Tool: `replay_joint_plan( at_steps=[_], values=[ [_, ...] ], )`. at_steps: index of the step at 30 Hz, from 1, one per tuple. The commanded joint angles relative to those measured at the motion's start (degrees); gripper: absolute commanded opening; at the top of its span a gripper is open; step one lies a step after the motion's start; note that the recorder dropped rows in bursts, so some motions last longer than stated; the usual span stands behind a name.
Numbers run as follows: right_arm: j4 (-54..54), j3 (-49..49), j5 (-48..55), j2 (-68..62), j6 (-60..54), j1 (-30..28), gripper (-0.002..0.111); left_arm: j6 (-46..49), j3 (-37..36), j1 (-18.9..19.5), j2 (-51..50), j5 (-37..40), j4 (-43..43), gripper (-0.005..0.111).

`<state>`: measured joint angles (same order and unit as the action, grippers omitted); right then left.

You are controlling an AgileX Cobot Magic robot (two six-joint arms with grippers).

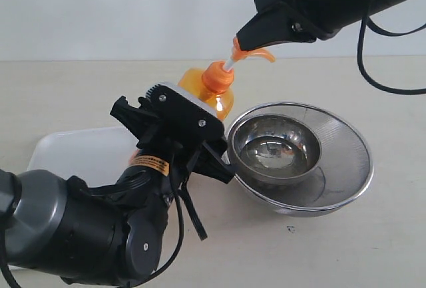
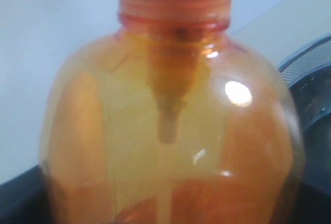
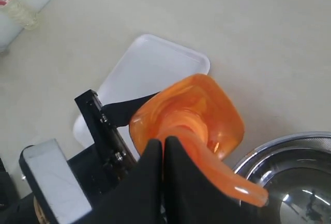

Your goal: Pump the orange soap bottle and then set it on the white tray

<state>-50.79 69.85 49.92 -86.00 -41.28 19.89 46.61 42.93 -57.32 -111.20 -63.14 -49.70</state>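
Fingers of the left gripper (image 1: 192,116) are clamping the body of the orange soap bottle (image 1: 212,92), holding it tilted so that its neck is leaning toward the right of the exterior view. The left wrist view is showing the translucent orange body (image 2: 170,131) filling almost the whole picture, with the dip tube running down inside it. The arm is hiding the bottle's base, so I cannot tell whether it is touching the surface (image 1: 333,248).

The right gripper (image 1: 245,40) is reaching down from the upper right, its fingers (image 3: 147,182) pressed together with no gap showing between them, and their tips are sitting on top of the orange pump head (image 1: 249,52). The spout (image 3: 227,175) is pointing toward the steel bowls.

The bottle is sitting between the white tray (image 1: 73,151) and the bowls, not on the tray; the tray is lying flat on the surface to the left, partly behind the left arm. Just right of the bottle, a small steel bowl (image 1: 276,148) is resting inside a larger mesh bowl (image 1: 346,161).
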Motion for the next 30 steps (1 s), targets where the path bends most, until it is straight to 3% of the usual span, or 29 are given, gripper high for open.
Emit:
replay_joint_plan(
  at_steps=[1,14,30],
  values=[
    [4.57,-1.2,2.92,-3.05,0.19,0.04,0.0,-1.88,0.49,-0.56,0.82,-2.82,3.06,0.005],
    [4.07,-1.2,0.52,-2.46,-0.5,0.04,0.0,-1.88,0.49,-0.56,0.82,-2.82,3.22,0.005],
    [4.75,-1.71,-10.09,10.71,1.54,0.04,0.0,-8.24,0.49,-0.56,0.82,-6.82,1.17,0.005]
  ],
)
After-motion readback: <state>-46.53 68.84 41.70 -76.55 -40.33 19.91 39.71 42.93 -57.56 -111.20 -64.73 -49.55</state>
